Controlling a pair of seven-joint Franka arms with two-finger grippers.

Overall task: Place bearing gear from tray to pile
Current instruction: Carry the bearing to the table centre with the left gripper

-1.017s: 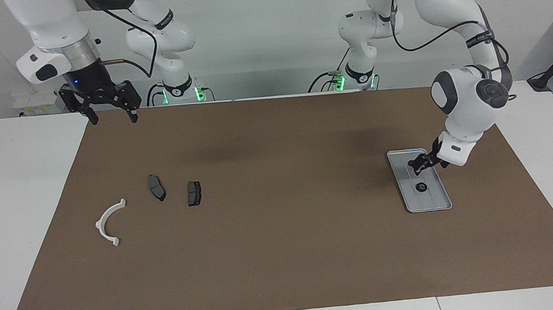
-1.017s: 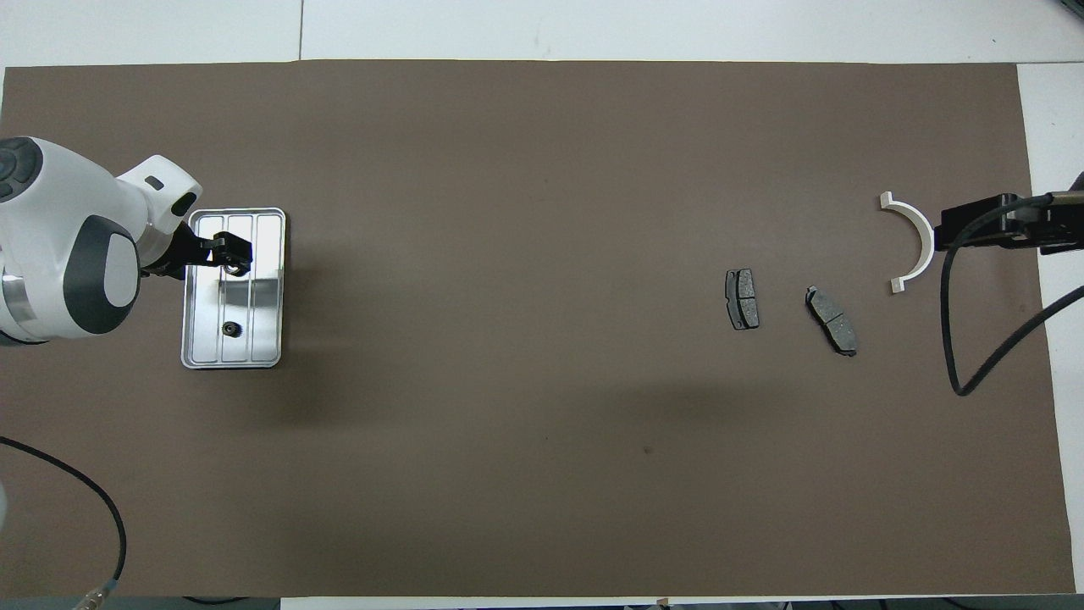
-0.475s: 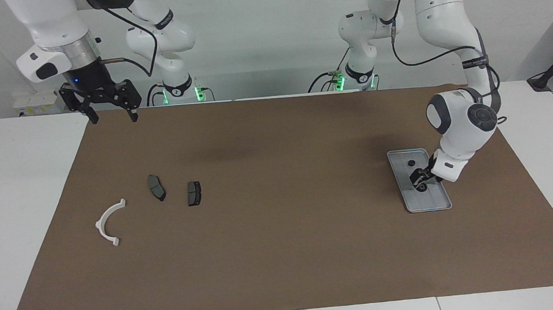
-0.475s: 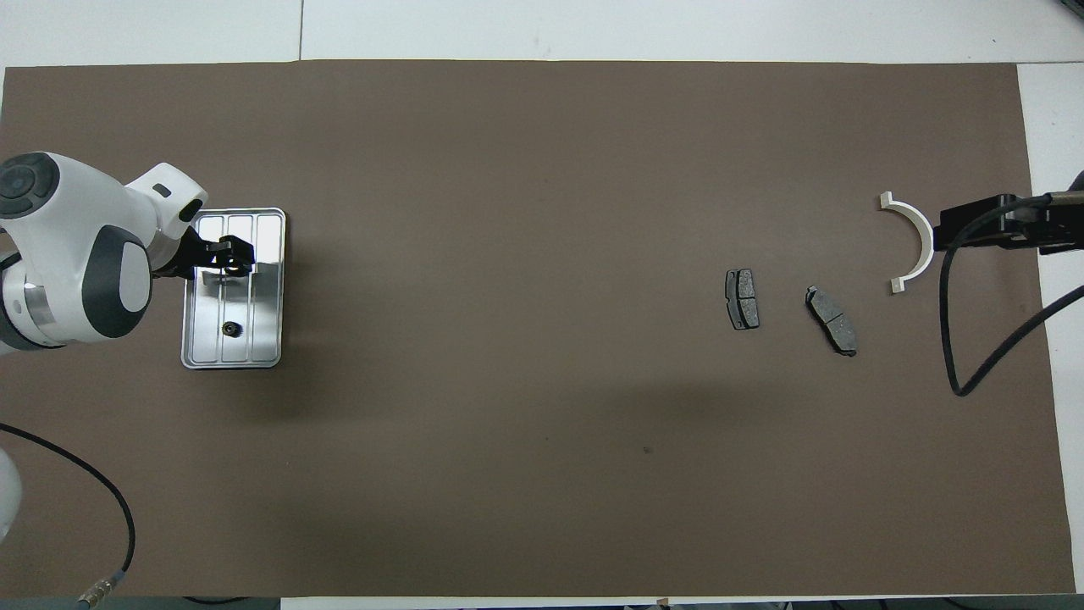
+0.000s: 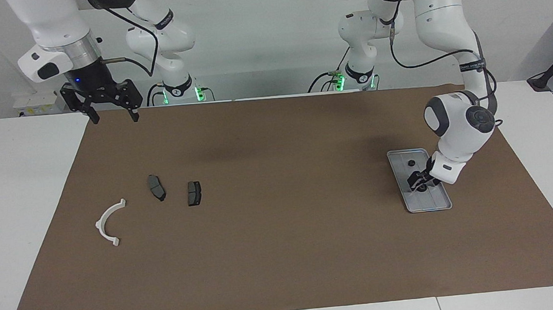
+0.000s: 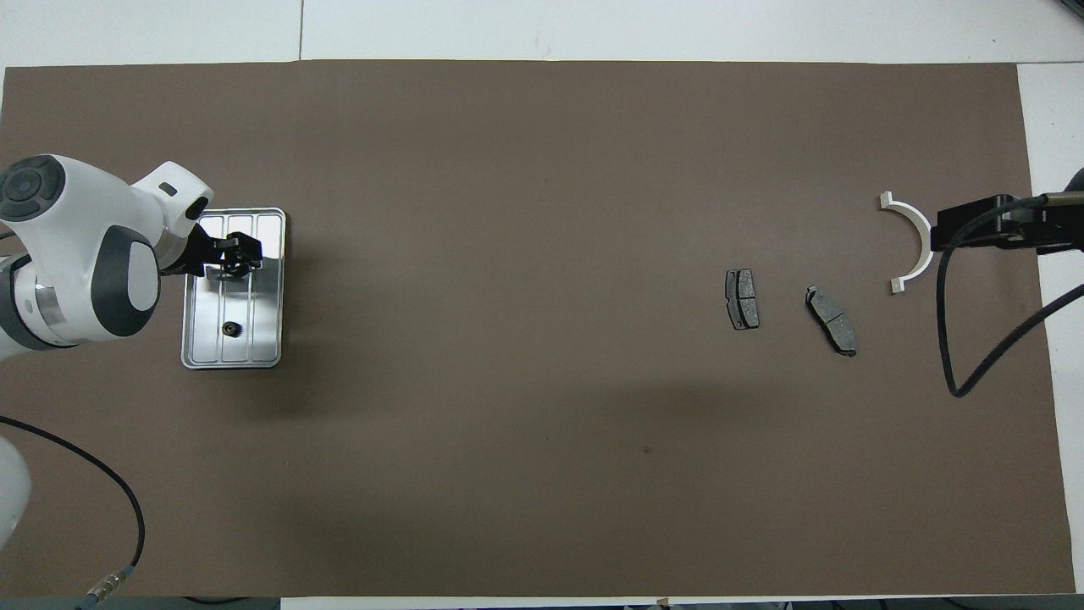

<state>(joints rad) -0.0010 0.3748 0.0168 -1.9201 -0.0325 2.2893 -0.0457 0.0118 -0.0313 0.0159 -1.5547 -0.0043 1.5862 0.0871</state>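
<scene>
The silver tray [image 5: 433,203] lies at the left arm's end of the mat, also in the overhead view [image 6: 264,343]. Two small dark round parts lie in it. One [image 5: 411,163] is in the end nearer to the robots and shows from overhead [image 6: 229,329]. The other [image 5: 422,188] is in the farther half. My left gripper [image 5: 417,182] is open and low in the tray right at this farther part, covering it from overhead [image 6: 233,254]. The pile is a white arc [image 5: 100,223] and two dark pads [image 5: 156,187] [image 5: 194,193]. My right gripper [image 5: 112,119] is open.
My right arm waits high over the mat's right edge, its gripper [image 6: 974,229] next to the white arc [image 6: 906,208] from overhead. The pads [image 6: 743,299] [image 6: 832,320] lie toward the mat's middle from the arc. A black cable hangs from the right arm.
My left gripper has come down from above the tray into its farther half, onto the small dark part there. The right arm has barely moved.
</scene>
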